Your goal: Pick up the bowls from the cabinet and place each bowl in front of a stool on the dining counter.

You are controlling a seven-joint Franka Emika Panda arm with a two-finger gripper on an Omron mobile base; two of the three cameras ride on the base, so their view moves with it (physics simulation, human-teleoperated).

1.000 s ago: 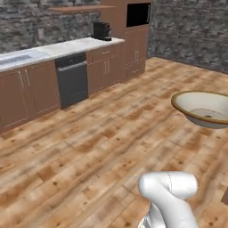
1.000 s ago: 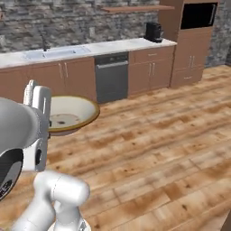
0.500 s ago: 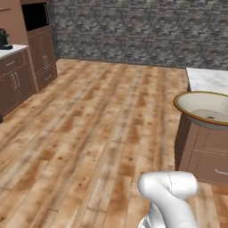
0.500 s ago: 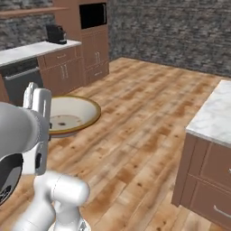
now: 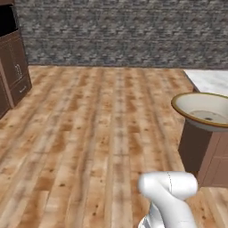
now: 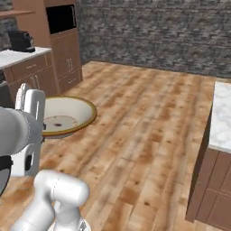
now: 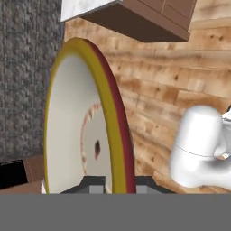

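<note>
Beige-tan bowl (image 6: 63,118) with darker yellow-brown rim is held in the air above the wooden floor (image 5: 89,133), carried roughly level, opening up. In the left base view the bowl (image 5: 202,110) sits at the right edge, in front of the corner of a marble-topped desk (image 5: 209,80) with a brown wooden base. Whether it hangs over the slab or just beside it cannot be told from that angle. In the right base view it is well apart from the marble desk (image 6: 221,117) at the far right, over open floor.

Hand view: bowl (image 7: 76,126) seen edge-on because the camera is rolled; pale inside with a faint reddish ring and a small dark mark at the centre. Rim runs down between the two dark fingertips (image 7: 92,184) at the bottom of the view. Jaws are closed tight on the rim, one tip inside the bowl, one outside. Gripper (image 7: 116,185) has hold of the bowl and nothing else.

Surroundings: grey stone wall (image 5: 116,31) across the back. Reddish-brown tall cabinet unit with a dark oven recess (image 6: 61,19) at left in the right base view; a low counter beside it carries a dark appliance (image 6: 20,40). Corner of the marble desk and its wooden base also visible at the top of the hand view.
</note>
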